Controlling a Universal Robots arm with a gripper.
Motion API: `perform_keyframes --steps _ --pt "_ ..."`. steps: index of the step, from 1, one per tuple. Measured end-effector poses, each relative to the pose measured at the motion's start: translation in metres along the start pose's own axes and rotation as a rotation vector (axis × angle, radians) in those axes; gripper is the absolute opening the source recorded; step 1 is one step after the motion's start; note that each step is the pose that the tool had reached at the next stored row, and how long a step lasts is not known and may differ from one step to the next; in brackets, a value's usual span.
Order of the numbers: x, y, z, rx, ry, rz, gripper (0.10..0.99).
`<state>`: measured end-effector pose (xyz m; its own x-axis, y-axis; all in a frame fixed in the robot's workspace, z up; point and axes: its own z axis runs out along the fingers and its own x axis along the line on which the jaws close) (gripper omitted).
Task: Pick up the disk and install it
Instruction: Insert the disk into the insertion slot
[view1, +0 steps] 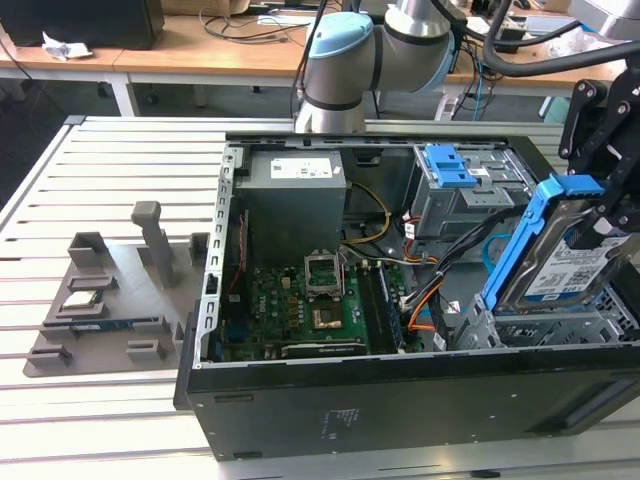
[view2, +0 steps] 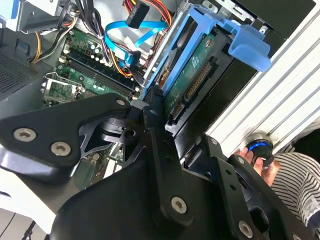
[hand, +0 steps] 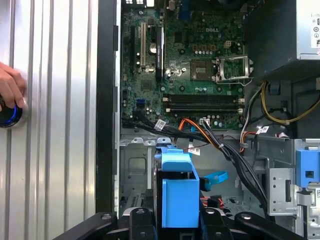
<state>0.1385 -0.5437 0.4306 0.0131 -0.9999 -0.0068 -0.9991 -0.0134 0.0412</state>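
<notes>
The claw (view1: 600, 215) grasps the disk (view1: 555, 262), its black fingers (view2: 159, 145) clamped on either side of the bright blue frame. In the exterior view the disk is held tilted on edge, label facing outward, above the grey metal drive cage (view1: 545, 325) at the front corner of the open computer case (view1: 400, 400), on the exterior view's right. The disk's lower end sits just at the top of that cage; whether it touches the cage cannot be told.

In the second wrist view the disk (view2: 192, 75) shows its green circuit board and connector, with the blue frame wrapping its edges. In the first wrist view the blue frame (hand: 177, 192) stands between the claw's black arms, over the cage floor near the motherboard (hand: 185, 65).

Inside the case lie the motherboard (view1: 300, 300), a grey power supply (view1: 295, 195) and a second bay topped by a blue latch (view1: 448, 165). The case rests on a slatted metal surface (view1: 110, 200), and a grey fixture (view1: 110, 290) with parts lies near the surface's edge on the exterior view's left. A person's hand (hand: 10, 87) rests on a blue-lit button (hand: 9, 114) on the surface.
</notes>
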Motion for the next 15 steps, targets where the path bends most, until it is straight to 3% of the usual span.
perform_keyframes --steps 8,15 --pt "0.0000 0.0010 0.0000 0.003 0.0037 0.019 0.365" --pt "0.0001 0.0004 0.0138 0.003 0.0048 0.019 0.365"
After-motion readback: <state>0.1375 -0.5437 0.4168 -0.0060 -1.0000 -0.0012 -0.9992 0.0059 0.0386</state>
